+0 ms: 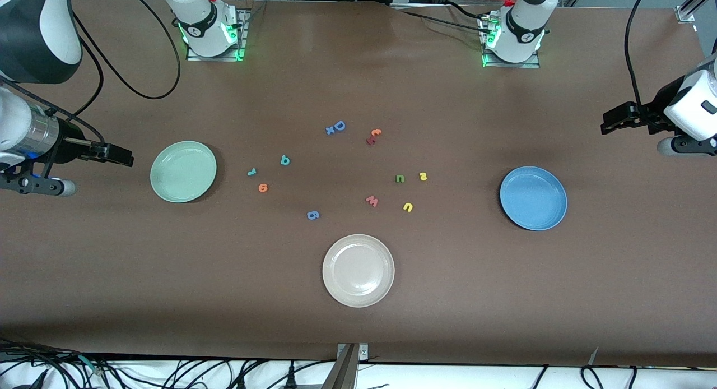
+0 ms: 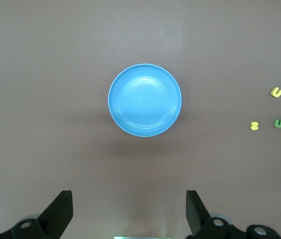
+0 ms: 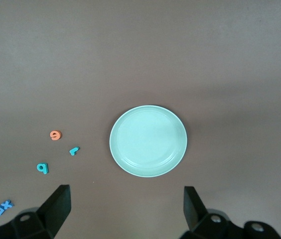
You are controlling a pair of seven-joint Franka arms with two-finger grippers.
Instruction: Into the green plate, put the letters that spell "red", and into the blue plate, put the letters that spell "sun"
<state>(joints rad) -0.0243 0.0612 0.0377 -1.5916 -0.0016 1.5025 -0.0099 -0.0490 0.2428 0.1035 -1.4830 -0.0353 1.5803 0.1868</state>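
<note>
At mid-surface lie r (image 1: 251,172), e (image 1: 262,188), d (image 1: 285,160), nearest the right gripper (image 1: 115,153); s (image 1: 423,176), u (image 1: 408,207), n (image 1: 400,179) nearest the left gripper (image 1: 616,121). Both grippers' fingers spread wide, empty, hovering at opposite surface ends beside the green plate (image 1: 183,171) and blue plate (image 1: 533,198).

left arm: waiting, raised at its table end | left gripper (image 2: 129,211): fingers spread wide, holding nothing | right arm: waiting, raised at its end | right gripper (image 3: 126,209): fingers spread wide, holding nothing
</note>
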